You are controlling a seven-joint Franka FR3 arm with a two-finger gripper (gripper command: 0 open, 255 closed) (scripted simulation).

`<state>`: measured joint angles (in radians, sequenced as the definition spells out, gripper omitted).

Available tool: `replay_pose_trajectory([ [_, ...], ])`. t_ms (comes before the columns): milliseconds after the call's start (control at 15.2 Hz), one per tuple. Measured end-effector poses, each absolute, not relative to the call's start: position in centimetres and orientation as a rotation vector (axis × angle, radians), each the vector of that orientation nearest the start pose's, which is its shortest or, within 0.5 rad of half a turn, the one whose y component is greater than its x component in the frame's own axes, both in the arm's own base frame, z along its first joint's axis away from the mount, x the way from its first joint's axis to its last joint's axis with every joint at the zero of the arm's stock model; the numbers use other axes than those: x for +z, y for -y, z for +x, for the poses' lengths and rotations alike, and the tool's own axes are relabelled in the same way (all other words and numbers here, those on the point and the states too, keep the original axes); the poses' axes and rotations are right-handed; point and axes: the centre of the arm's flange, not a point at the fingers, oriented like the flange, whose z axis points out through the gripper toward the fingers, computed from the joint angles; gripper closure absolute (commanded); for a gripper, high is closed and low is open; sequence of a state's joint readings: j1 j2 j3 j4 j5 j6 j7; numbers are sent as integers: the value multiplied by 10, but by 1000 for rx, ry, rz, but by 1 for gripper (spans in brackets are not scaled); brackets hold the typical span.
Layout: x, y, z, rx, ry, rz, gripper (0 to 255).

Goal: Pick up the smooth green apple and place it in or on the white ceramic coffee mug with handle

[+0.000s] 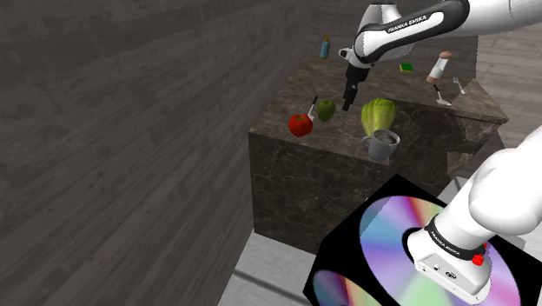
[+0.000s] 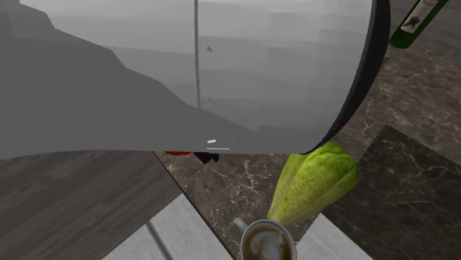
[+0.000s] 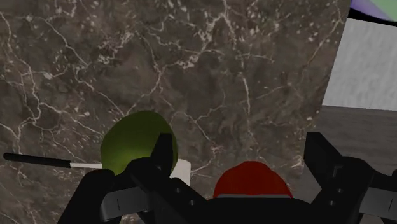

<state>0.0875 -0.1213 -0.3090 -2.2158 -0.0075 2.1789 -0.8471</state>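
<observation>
The all-black two-finger end effector [image 3: 240, 143] hangs above the dark marble counter [image 3: 210, 63], its fingers spread wide and holding nothing. In the wrist view a round red fruit [image 3: 251, 181] sits in the gap between the fingers. The smooth, round green apple [image 3: 130, 143] lies outside that gap, just beyond one finger that covers its edge. In the shoulder view the apple rests on the counter to that view's left of the end effector, and lower. The next move likely needs a sideways shift toward the apple before any descent. Being round, the apple offers no long axis, and its stem cannot be made out.
</observation>
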Motion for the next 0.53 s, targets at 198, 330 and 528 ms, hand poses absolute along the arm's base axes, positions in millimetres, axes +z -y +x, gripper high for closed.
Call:
replay_pose_trajectory([
  [198, 417, 124, 538, -155, 1095, -2974, 0],
  [330, 410, 124, 560, -170, 1176, -2954, 0],
  [528, 397, 128, 596, -192, 1293, -2922, 0],
])
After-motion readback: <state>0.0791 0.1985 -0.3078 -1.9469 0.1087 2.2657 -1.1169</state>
